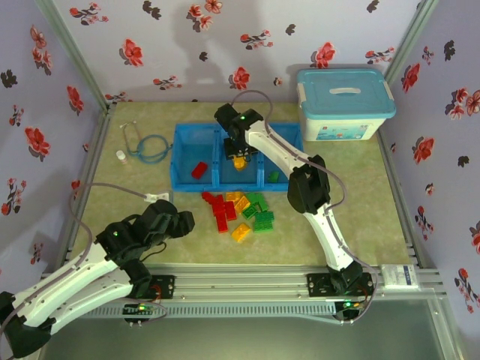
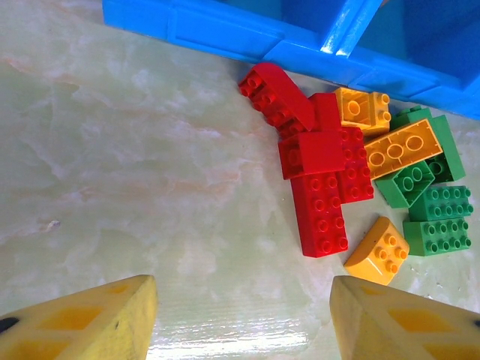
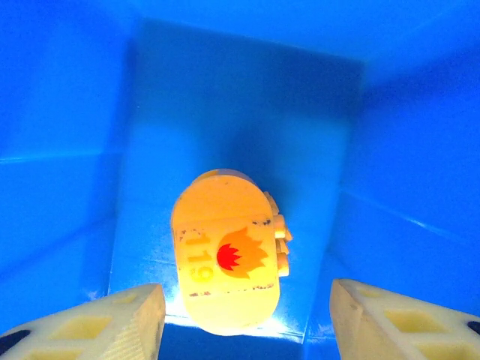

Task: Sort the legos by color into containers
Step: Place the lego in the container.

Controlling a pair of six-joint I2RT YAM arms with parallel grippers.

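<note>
Right gripper (image 3: 246,304) jaws apart, clear of yellow brick (image 3: 225,251) lying in middle compartment (image 3: 225,90). Left gripper (image 2: 244,300) open, empty, near legos pile (image 2: 337,172) on table (image 2: 112,187). Risk: bricks touch, so one grab could drag a wrong colour along.

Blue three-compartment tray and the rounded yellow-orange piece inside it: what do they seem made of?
Blue three-compartment tray: probably moulded plastic, glossy, its walls showing highlights. Rounded yellow-orange piece: apparently hard plastic, smooth, with printed red flame and worn digits.

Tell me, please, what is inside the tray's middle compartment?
A yellow-orange brick with a flame and 119, between the right gripper's open fingers. From above, that gripper covers part of the floor.
</note>
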